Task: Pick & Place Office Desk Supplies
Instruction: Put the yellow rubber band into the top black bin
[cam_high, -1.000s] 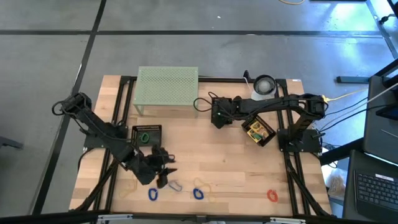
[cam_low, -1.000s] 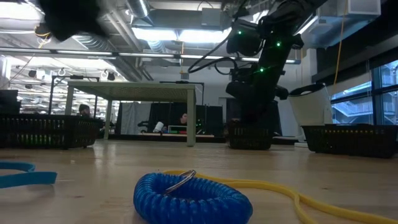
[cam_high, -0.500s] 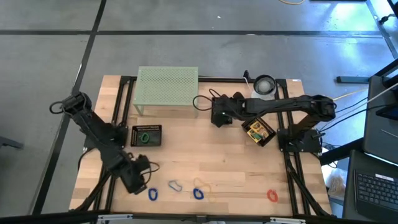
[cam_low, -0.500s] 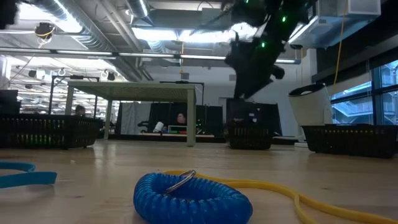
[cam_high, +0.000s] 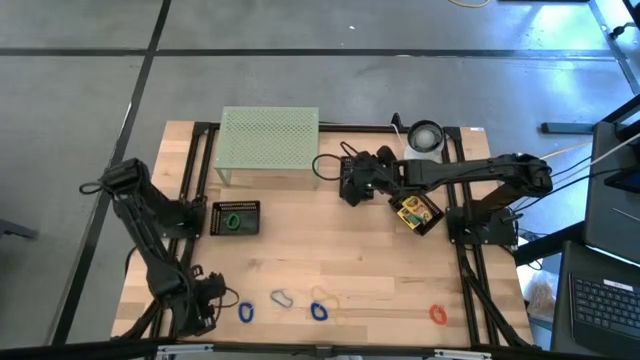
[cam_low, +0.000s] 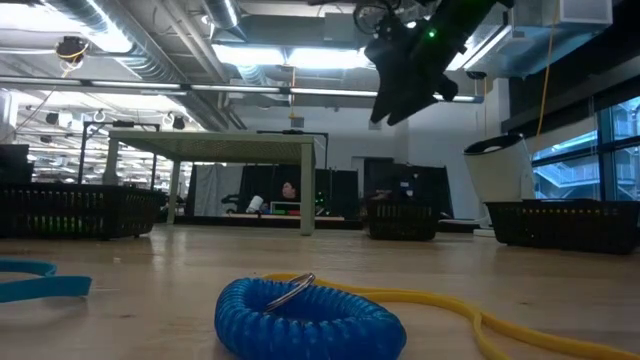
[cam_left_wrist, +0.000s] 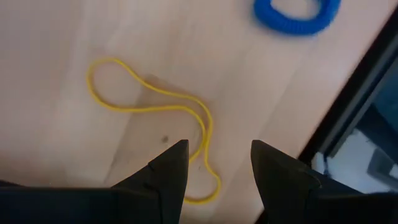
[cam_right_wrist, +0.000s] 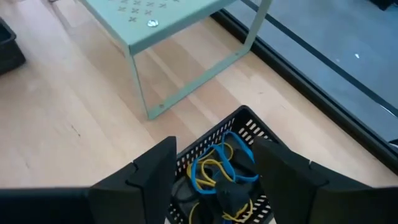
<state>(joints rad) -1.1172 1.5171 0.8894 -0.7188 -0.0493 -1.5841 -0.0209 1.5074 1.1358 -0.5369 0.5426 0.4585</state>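
High view: left gripper (cam_high: 205, 300) sits at the near-left corner of the table (cam_high: 370, 260), just beside a blue loop clip (cam_high: 245, 311). Left wrist view: its fingers (cam_left_wrist: 168, 171) stand apart with nothing between them, above a thin yellow rubber band (cam_left_wrist: 155, 118) lying flat on the wood; the blue loop lies past it, near the table edge.

High view: right gripper (cam_high: 352, 180) hangs over a small black mesh basket (cam_high: 348, 185) just beside the pale-green mesh stand (cam_high: 268, 140). Right wrist view: fingers (cam_right_wrist: 152, 168) spread, empty; the basket holds a blue loop and yellow bands.

Other supplies, high view: a light-blue rubber band (cam_high: 282, 298) and a second blue loop clip (cam_high: 319, 311) along the near edge, a red loop clip (cam_high: 437, 314) near the right corner, a green loop (cam_high: 233, 221) inside a second black basket (cam_high: 234, 218) at left, and a yellow crayon box (cam_high: 417, 213) under the right arm. A white bin (cam_high: 426, 136) stands at the far edge.
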